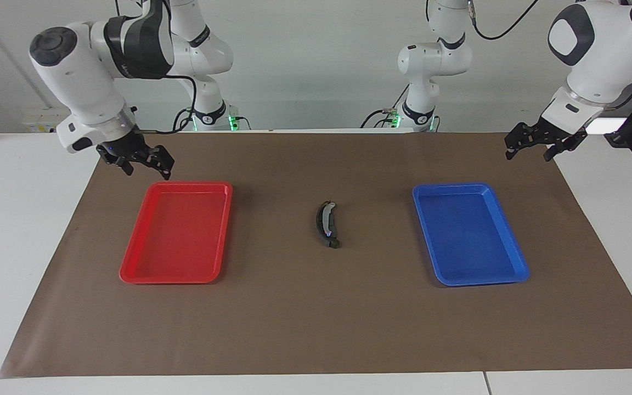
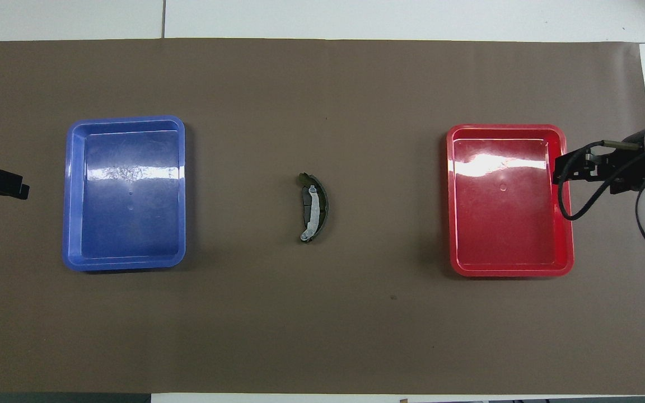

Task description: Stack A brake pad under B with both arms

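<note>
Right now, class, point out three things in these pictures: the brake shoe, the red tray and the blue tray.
brake shoe [image 2: 313, 208], overhead view: on its light grey band.
red tray [image 1: 176, 236], facing view: on its bare floor.
blue tray [image 1: 468, 233], facing view: on its bare floor.

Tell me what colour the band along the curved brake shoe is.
Light grey, almost silver, on the black brake shoe; clearest in the overhead view.

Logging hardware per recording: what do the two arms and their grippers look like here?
Both arms have glossy white rounded shells with dark grey round joint caps and black bands at the joints. Black cables run along them, and green lights glow at the bases. The right gripper and left gripper are black two-finger units with angular, ribbed fingers. No sleeves or covers.
</note>
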Controlling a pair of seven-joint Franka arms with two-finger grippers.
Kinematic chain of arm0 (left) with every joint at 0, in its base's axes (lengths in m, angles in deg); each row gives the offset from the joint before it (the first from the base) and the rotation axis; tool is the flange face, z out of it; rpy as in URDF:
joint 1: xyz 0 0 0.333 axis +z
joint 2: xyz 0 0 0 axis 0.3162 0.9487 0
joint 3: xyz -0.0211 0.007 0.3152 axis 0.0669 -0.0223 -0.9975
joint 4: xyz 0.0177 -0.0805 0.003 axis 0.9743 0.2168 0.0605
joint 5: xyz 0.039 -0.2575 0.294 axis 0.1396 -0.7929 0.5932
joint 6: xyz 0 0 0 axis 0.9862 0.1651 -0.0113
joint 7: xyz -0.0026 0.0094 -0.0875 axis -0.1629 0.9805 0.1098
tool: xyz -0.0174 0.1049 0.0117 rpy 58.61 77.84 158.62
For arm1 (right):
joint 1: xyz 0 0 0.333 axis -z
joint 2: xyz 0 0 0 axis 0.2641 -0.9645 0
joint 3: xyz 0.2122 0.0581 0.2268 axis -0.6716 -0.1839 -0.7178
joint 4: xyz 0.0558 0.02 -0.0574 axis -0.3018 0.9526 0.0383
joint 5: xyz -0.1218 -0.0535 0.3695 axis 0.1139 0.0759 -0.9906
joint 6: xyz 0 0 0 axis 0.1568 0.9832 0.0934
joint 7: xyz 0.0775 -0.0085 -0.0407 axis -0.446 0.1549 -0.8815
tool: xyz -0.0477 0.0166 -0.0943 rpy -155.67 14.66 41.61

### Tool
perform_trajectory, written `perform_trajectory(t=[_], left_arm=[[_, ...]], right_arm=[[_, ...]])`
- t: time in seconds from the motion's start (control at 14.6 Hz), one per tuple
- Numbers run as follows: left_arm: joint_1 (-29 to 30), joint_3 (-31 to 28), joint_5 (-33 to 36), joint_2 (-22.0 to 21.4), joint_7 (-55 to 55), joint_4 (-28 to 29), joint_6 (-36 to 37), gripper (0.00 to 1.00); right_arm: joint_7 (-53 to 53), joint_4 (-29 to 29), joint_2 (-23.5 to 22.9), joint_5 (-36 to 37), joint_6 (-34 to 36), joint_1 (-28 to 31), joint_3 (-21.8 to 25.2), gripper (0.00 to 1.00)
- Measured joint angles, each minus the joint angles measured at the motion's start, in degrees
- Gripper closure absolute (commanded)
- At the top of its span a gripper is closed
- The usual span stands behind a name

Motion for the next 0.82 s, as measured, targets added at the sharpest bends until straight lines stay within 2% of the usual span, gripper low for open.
perform_trajectory(t=[0.21,0.41,0.82], left_arm=[[0.0,0.0,0.0,0.0,0.0,0.0,0.0,0.01],[0.0,0.0,0.0,0.0,0.0,0.0,0.0,0.01],[0.0,0.0,0.0,0.0,0.0,0.0,0.0,0.01]], right_arm=[[-1.19,-2.66,2.29,3.71,2.94,0.05,-0.53,0.0],[-1.21,-7.86,1.45,4.83,7.12,-0.28,-1.35,0.0],[-1.24,-9.11,-0.26,4.63,7.47,-0.44,-1.3,0.0]])
